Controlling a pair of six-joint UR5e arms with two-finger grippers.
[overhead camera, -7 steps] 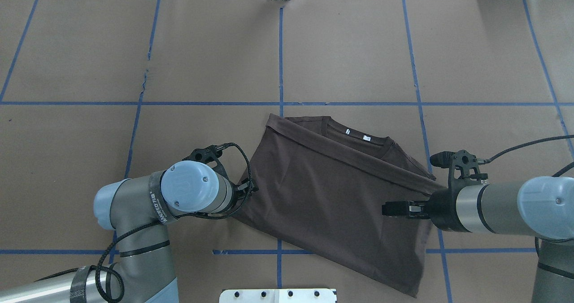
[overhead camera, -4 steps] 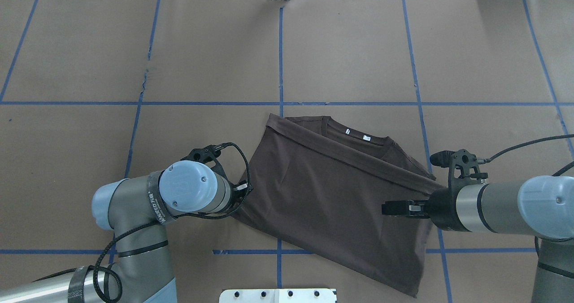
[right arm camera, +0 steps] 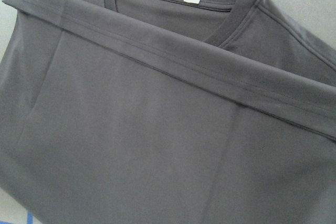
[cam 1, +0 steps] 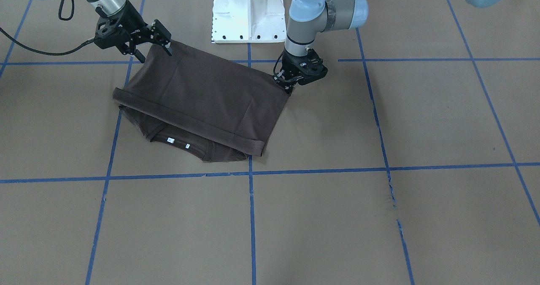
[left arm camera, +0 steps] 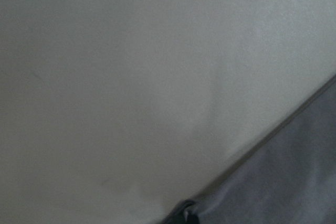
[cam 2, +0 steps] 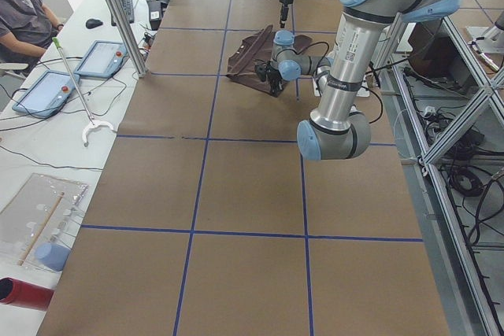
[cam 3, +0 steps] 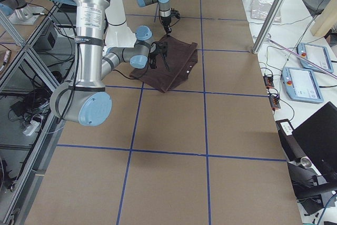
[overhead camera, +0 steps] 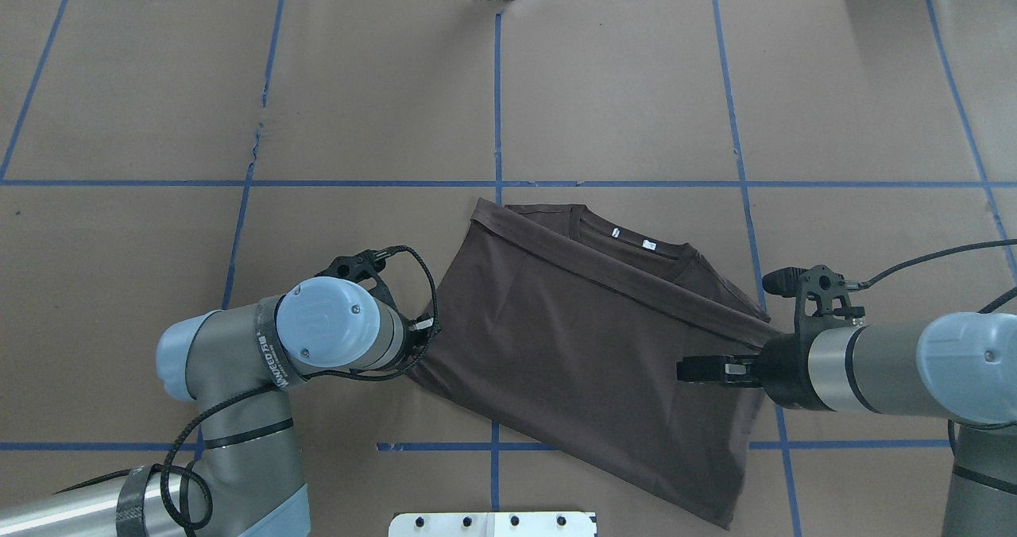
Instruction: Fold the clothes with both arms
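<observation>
The dark brown T-shirt (overhead camera: 588,354) lies folded on the paper, its collar (overhead camera: 636,243) with two small white labels at the far side. A hemmed edge (right arm camera: 173,61) crosses below the collar. My left gripper (cam 1: 290,89) is low at the shirt's left corner and shut on the fabric there; in the overhead view its wrist hides the fingers. In the left wrist view only a slice of T-shirt (left arm camera: 294,182) and bare paper show. My right gripper (cam 1: 155,54) hangs open above the shirt's right side, apart from the cloth.
The white robot base plate (overhead camera: 493,523) sits at the near edge, just behind the shirt. Blue tape lines (overhead camera: 496,92) grid the brown paper, which has a small tear (overhead camera: 258,136). A person (cam 2: 24,5) sits by tablets beyond the table's far side.
My left arm has drawn back slightly to the left and the shirt's left corner and near edge slid a little with it. The right arm has stayed still.
</observation>
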